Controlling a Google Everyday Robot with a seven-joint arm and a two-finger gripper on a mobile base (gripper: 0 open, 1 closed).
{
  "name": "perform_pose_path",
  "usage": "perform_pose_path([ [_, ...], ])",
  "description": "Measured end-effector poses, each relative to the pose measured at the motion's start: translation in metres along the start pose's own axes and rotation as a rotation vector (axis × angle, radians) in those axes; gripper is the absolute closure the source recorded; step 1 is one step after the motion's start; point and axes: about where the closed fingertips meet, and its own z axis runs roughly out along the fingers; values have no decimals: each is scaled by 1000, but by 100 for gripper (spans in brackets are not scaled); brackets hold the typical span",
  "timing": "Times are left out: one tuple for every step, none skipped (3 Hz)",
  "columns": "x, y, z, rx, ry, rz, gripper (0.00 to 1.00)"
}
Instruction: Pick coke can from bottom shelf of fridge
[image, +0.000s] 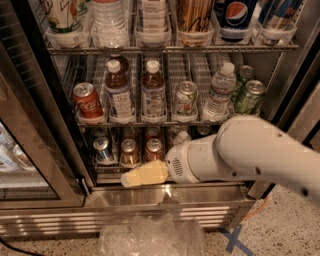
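Gripper (131, 179) low before bottom shelf (107, 169), just below coke can (153, 149), seemingly holding nothing, opening unclear

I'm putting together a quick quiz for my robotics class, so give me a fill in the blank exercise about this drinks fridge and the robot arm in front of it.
1. The gripper hovers before the front rail of the fridge's ___ shelf.
2. On that shelf, the coke can stands directly beside a copper-brown ___.
3. One shelf up, the Coca-Cola can stands next to a brown ___.
4. On the top shelf, the blue can shows the ___ logo.
Missing words: bottom; can; bottle; Pepsi.
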Motion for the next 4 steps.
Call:
perform_pose_path([
  [24,10,34,47,-20,112,0],
  [26,-6,48,126,-91,204,0],
  [10,-10,49,140,-164,259,0],
  [7,-13,64,113,-223,264,0],
])
